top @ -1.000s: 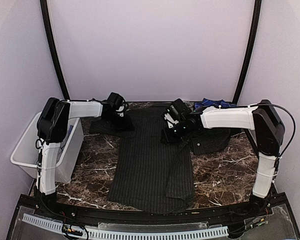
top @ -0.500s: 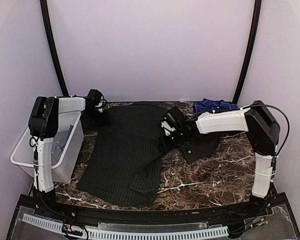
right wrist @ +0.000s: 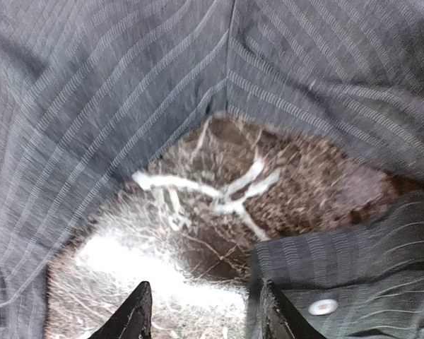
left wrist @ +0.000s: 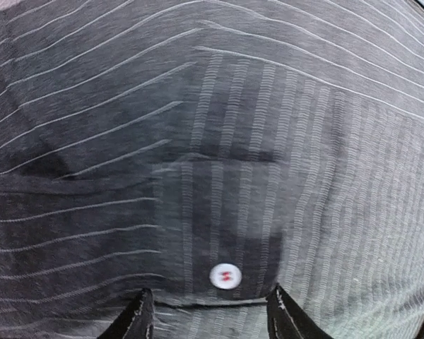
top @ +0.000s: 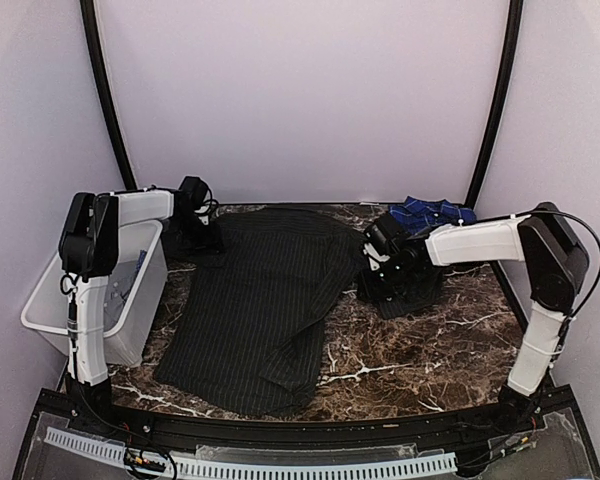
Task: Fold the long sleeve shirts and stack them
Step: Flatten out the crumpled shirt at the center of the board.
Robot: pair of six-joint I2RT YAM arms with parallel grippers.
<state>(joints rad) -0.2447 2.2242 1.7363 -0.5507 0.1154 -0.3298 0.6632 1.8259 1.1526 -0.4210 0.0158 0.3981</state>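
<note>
Pinstriped black shirt lies flat on tabletop, slanting left – L gripper spread over its buttoned cuff, R gripper spread too, beside other cuff – plaid shirt bunched far-right corner.

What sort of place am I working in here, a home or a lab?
Probably a lab test booth: plain pale walls close in a marble-patterned table, a left arm and right arm are bolted at its near edge, and a white bin stands at its left side.
</note>
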